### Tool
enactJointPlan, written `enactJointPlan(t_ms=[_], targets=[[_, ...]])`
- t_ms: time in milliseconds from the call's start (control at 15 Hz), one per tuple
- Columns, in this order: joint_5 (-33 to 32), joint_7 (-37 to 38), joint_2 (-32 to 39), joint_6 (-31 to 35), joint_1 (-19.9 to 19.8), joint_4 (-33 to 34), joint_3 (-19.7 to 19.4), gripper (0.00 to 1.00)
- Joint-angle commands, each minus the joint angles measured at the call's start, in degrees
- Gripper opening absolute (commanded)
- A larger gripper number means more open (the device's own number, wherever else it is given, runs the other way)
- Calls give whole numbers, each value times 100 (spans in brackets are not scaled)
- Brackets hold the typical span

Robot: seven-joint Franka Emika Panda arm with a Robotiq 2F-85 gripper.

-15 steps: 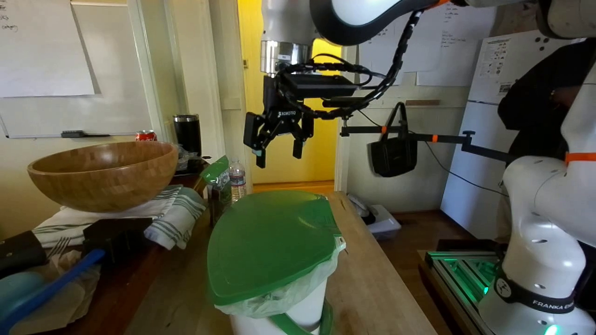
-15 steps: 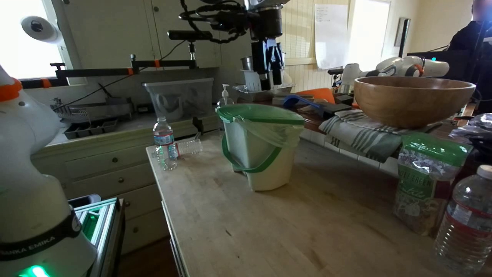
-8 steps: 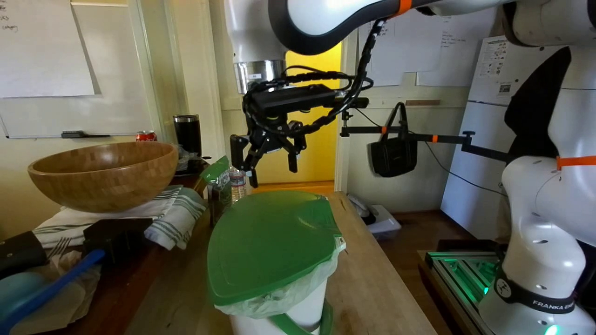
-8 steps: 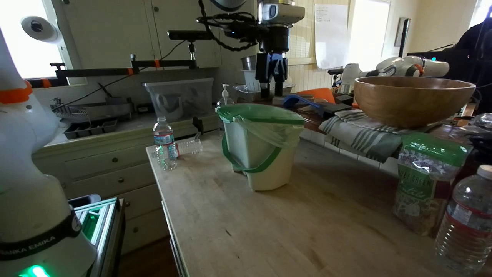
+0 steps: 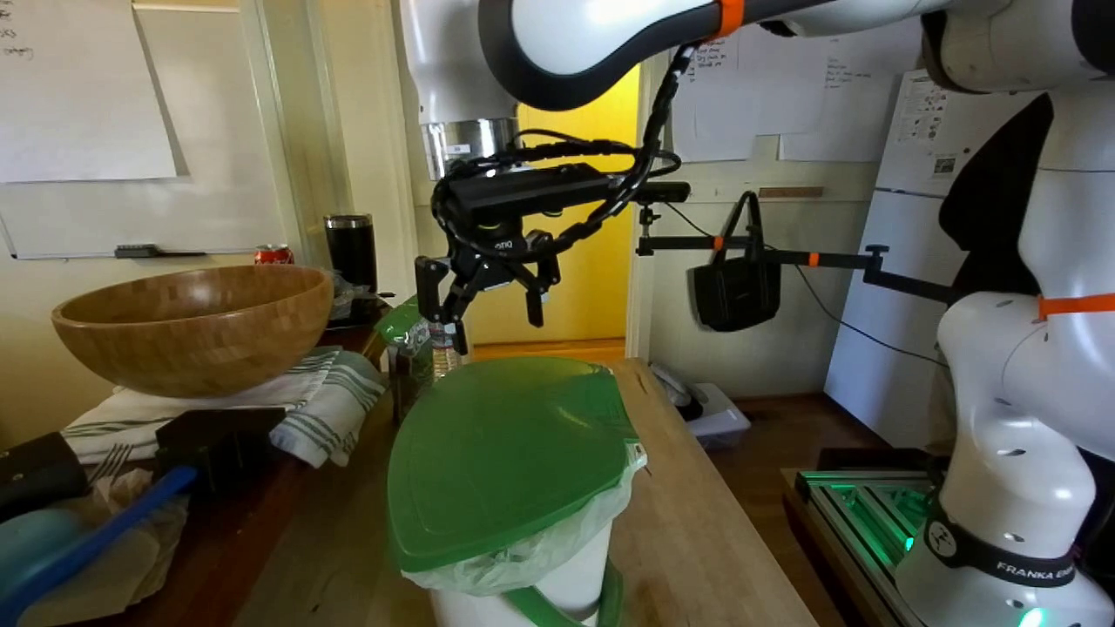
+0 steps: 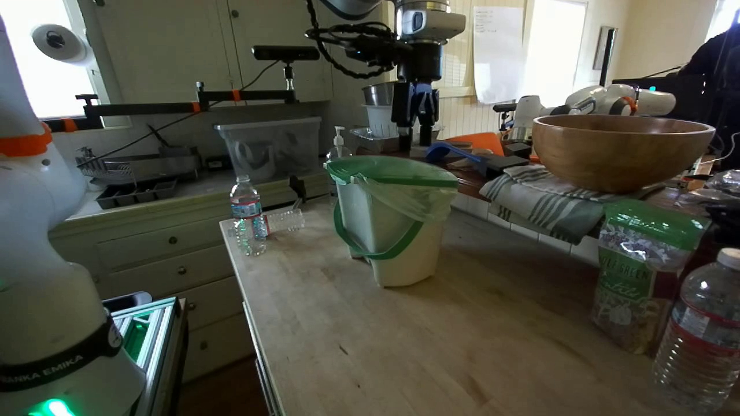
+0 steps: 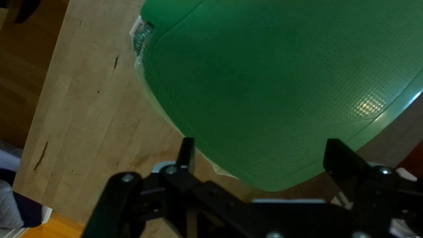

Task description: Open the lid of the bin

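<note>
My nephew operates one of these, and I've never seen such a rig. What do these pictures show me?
The white machine is a robot arm ending in a black, two-fingered pincer. The pincer is open and holds nothing. The wide room pictures are taken from two different places outside the robot; the close-up is taken from its wrist, so the fingers poke in from below. On the wooden worktop stands a white bin; a flat green lid covers its top, and a pale bag liner hangs out under the lid. An upright water bottle stands there too. Off to the side, a wooden bowl rests on a striped towel.
</note>
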Motion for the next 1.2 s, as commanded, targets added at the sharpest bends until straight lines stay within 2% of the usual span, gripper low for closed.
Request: enactJointPlan(t_ms=[0,333,1133], targets=[[66,386,611,-593,156,796,-115,100],[98,852,1352,-1325,322,1759,-191,100],[208,1581,2755,-2451,651,3666,-323,100]])
